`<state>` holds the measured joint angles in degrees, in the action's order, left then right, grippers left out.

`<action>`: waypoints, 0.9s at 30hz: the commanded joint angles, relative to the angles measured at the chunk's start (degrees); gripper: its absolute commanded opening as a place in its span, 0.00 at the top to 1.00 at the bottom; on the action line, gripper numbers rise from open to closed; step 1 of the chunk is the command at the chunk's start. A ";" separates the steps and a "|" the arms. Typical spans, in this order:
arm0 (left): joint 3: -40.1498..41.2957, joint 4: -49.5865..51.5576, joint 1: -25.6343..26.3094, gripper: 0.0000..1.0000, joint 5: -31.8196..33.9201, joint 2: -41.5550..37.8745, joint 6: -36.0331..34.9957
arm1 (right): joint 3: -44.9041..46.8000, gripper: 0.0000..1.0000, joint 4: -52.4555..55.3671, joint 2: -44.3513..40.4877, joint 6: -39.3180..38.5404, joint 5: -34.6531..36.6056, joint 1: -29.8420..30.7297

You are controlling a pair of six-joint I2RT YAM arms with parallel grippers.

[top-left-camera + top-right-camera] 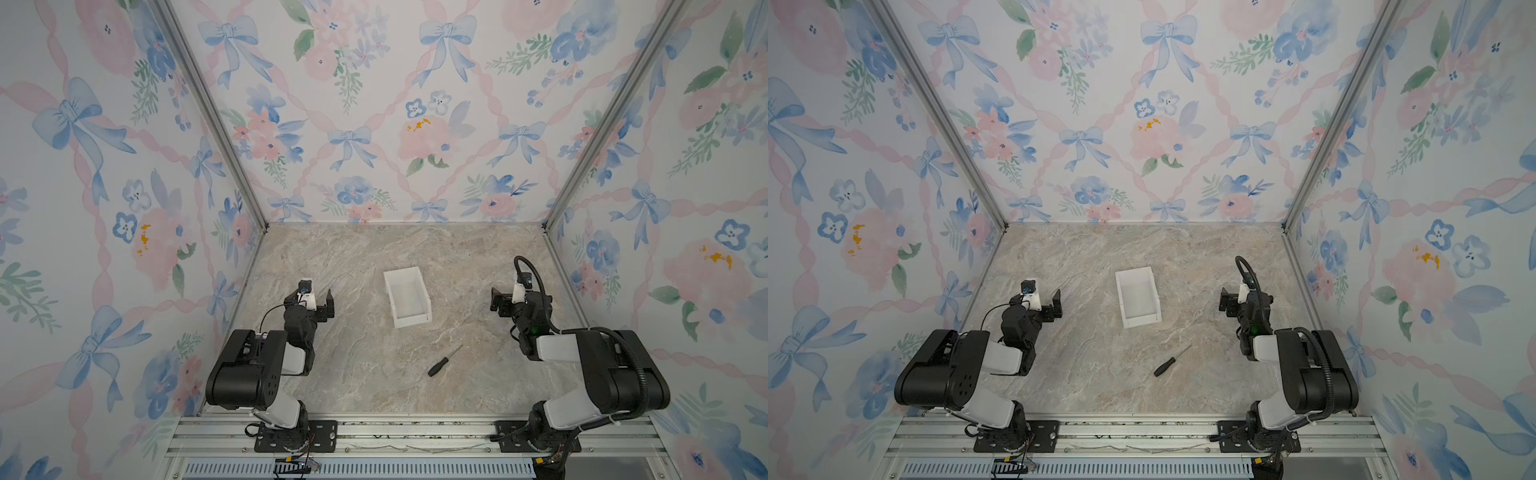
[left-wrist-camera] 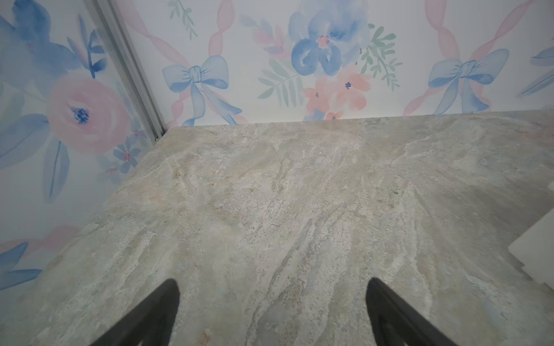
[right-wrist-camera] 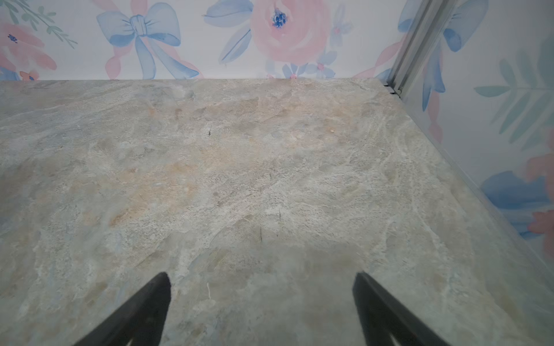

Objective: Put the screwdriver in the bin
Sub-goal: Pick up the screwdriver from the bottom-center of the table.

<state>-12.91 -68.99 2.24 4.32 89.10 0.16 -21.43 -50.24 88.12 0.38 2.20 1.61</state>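
Find the screwdriver (image 1: 445, 360) flat on the worktop (image 1: 353, 386), near the front and right of centre, apart from the bin (image 1: 390, 291) and not yet in it. Black handle (image 1: 437, 368) nearest the front, thin metal shaft (image 1: 454, 352) slanting back and to the right. Look for the bin upright and seemingly empty mid-worktop, lower short wall apparently turned to the front. Left pincer (image 2: 272, 286): spread wide, holding nothing, off to the left of the bin, with a white corner of that bin at the edge of the wrist view. Right pincer (image 3: 261, 275): likewise spread wide and empty, over bare worktop well to the right of the bin. Probably light and rigid, so no sag or flex to reckon with; likely slick, round and prone to roll on the smooth stone-look surface. Best taken across the stubby handle, thicker and easier to pinch than the thin shaft lying almost flush with the surface. Approach from above, jaws square to the handle's length; expect a slight tip towards the shaft end once lifted
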 commanded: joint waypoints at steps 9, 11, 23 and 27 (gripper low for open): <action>-0.72 -1.04 0.31 0.02 0.74 0.75 0.04 | -1.23 0.03 -1.53 0.57 -0.56 0.44 0.50; -0.72 -1.00 0.31 0.02 0.75 0.74 0.02 | -1.24 0.03 -1.47 0.57 -0.51 0.35 0.45; -0.72 -1.01 0.31 0.02 0.70 0.78 0.09 | -1.24 0.03 -1.54 0.65 -0.22 -0.61 -0.07; -0.72 -0.98 0.26 0.02 0.66 0.89 0.04 | -1.25 0.03 -1.55 0.65 -0.23 -0.71 -0.03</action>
<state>-12.93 -68.99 2.24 4.71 89.10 0.16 -21.43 -50.22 88.14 0.40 2.13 1.58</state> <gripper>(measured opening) 0.980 0.968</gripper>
